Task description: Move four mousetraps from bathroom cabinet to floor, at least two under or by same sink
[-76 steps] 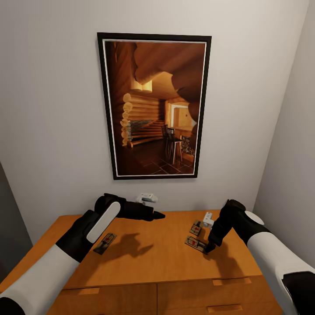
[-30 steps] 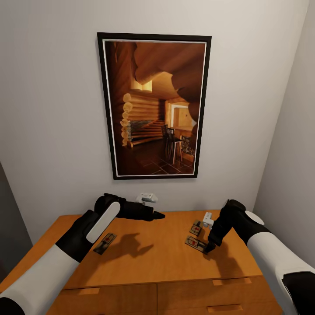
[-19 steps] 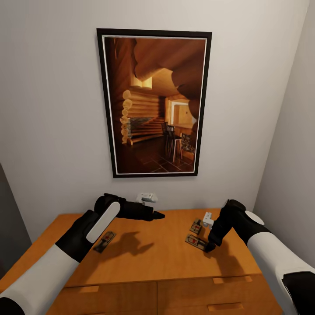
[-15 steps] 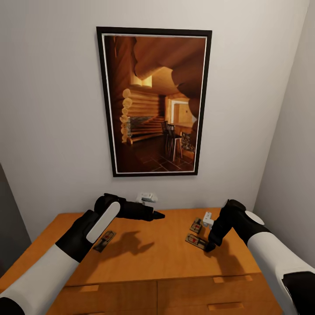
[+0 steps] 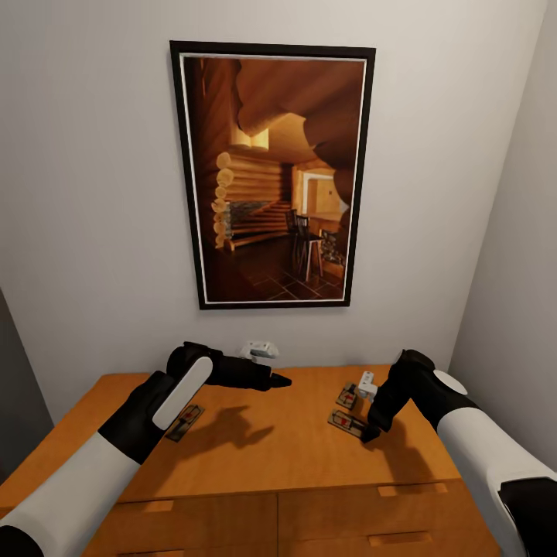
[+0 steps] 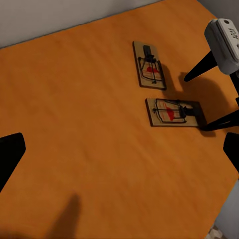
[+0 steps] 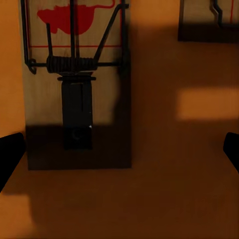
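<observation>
Wooden mousetrap (image 5: 346, 423) lies beneath the spread right gripper (image 5: 370, 427).

A room in a home. A large framed picture (image 5: 272, 174) of a log-cabin interior hangs on a plain white wall at the frame's centre. Below it, across the bottom, stands an orange-brown wooden cabinet (image 5: 255, 464) with drawers.

both arms reach forward, left tool (image 5: 272, 380) level, right tool (image 5: 370, 432) angled down, spread.

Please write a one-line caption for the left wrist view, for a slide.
Two mousetraps lie flat on the orange-brown cabinet top, with the open right gripper reaching the nearer one.
</observation>
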Motion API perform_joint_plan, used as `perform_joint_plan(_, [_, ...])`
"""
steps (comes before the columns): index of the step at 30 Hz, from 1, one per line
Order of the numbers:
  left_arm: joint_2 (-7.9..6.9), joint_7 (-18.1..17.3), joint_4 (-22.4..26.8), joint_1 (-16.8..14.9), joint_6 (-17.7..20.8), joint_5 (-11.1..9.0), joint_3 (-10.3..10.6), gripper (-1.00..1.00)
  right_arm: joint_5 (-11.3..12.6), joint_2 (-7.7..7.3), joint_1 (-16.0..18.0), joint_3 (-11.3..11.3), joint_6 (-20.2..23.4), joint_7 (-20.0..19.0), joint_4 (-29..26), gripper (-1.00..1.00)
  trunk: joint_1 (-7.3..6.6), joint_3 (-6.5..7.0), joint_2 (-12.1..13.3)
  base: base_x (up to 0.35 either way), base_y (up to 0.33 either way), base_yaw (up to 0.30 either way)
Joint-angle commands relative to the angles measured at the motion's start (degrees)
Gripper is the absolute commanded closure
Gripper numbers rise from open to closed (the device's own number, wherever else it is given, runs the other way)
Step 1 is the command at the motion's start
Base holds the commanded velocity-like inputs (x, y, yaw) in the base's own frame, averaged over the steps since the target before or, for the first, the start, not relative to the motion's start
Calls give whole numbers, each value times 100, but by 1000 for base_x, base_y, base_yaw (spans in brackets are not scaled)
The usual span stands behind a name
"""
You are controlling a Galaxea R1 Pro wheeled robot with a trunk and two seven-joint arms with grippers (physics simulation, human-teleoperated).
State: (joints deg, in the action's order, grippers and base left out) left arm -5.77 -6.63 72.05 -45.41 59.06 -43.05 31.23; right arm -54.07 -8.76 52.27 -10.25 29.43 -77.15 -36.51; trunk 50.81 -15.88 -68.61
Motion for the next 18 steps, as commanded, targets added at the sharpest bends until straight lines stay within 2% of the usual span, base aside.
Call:
perform_joint_plan(1, [-3, -58, 2, -7, 9, 60, 6, -100, -33, -3, -51, -17, 36, -10, 39, -100, 2, -10, -3, 0, 0, 0])
perform_joint_plan(18, [-3, -58, 2, -7, 9, 60, 9, -100, -33, -3, -50, -21, 36, -10, 39, -100, 2, -10, -3, 0, 0, 0])
